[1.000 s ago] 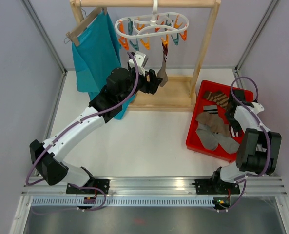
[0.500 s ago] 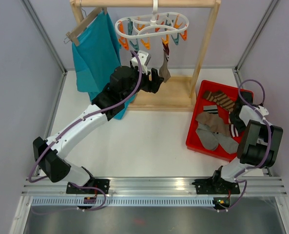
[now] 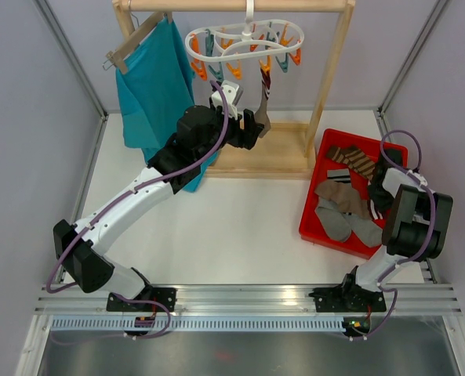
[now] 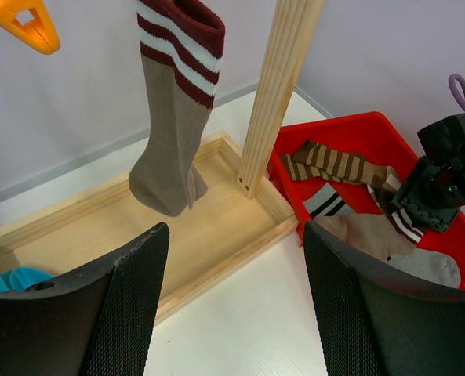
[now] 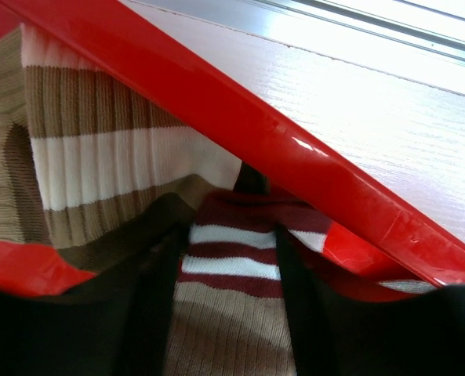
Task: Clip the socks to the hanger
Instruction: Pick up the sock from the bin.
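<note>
The white looped hanger (image 3: 244, 39) hangs from the rack's top bar with orange and teal clips (image 3: 283, 56). One taupe sock with maroon and white stripes (image 3: 263, 106) (image 4: 173, 117) dangles from a clip. My left gripper (image 3: 252, 128) (image 4: 232, 258) stands open just below and left of that sock, nothing between its fingers. Several more socks (image 3: 342, 197) lie in the red bin (image 3: 309, 223). My right gripper (image 3: 379, 202) (image 5: 228, 274) is down in the bin, open, its fingers astride the maroon-and-white striped cuff of a taupe sock (image 5: 232, 266).
A teal shirt (image 3: 154, 78) on a wooden hanger hangs at the rack's left. The wooden rack's right post (image 4: 283, 86) and base tray (image 4: 208, 227) stand between my two arms. The bin's red wall (image 5: 240, 117) runs close past my right fingers.
My left gripper barely moved beside the hanging sock, which swung a little. My right gripper has settled lower in the bin, and its fingers have narrowed around the striped cuff.
</note>
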